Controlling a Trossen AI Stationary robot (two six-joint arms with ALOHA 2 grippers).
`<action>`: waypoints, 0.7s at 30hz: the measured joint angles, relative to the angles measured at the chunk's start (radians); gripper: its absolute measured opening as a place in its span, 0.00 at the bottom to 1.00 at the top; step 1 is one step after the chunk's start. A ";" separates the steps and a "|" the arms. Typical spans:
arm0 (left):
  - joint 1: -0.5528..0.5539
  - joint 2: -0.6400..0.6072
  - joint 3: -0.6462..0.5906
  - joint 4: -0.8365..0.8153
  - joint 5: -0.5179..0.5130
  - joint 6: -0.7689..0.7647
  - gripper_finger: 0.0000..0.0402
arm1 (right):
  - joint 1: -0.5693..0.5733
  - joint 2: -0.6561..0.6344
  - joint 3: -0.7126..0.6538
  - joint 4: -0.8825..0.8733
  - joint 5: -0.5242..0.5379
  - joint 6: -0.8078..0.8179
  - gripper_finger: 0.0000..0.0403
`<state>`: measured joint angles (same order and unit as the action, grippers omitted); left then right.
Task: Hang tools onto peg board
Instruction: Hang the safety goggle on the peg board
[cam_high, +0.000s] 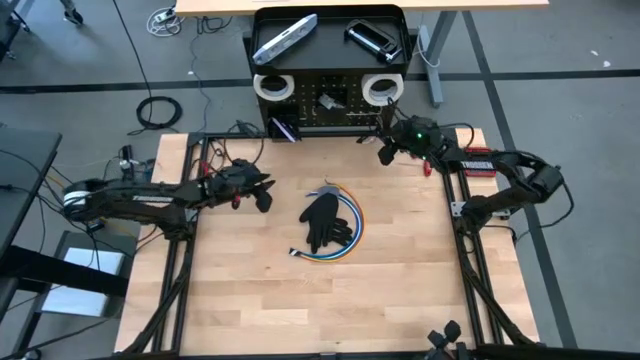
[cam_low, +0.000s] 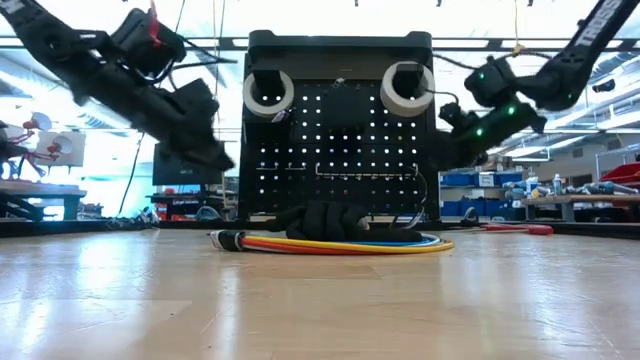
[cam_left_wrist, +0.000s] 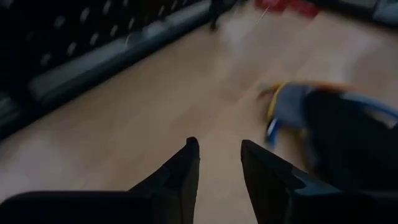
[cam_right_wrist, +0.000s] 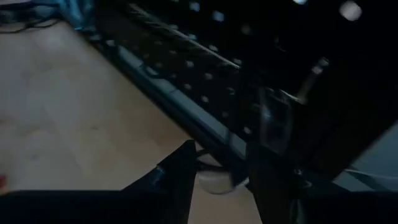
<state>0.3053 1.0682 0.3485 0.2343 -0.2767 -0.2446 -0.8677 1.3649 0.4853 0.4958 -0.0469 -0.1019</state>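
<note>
Black perforated peg board (cam_high: 330, 100) just ahead of the right pincer (cam_high: 384, 152), fingers apart and seemingly gripping something at its lower corner below a white tape roll (cam_high: 381, 89); left pincer (cam_high: 262, 195) parted too, empty, with black glove (cam_high: 325, 222) on looped coloured cables (cam_high: 352, 235) just beside. Matte steel panel, pale wooden surface (cam_high: 250, 300), grey floor around.

Table (cam_high: 250, 300) pale wood, smooth sheen; peg board (cam_low: 340, 140) black perforated metal; glove (cam_high: 323, 222) black cloth.
</note>
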 joint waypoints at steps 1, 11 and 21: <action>0.003 -0.027 0.000 -0.062 -0.009 -0.019 0.32 | -0.007 0.024 -0.004 0.029 0.005 0.002 0.37; 0.092 -0.189 0.000 -0.468 -0.149 -0.258 0.32 | -0.067 0.185 0.090 0.129 0.031 0.000 0.36; 0.101 -0.196 0.000 -0.505 -0.138 -0.286 0.32 | -0.070 0.184 0.119 0.131 0.027 0.007 0.35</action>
<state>0.4061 0.8719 0.3485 -0.2710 -0.4145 -0.5311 -0.9375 1.5490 0.6044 0.6264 -0.0200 -0.0952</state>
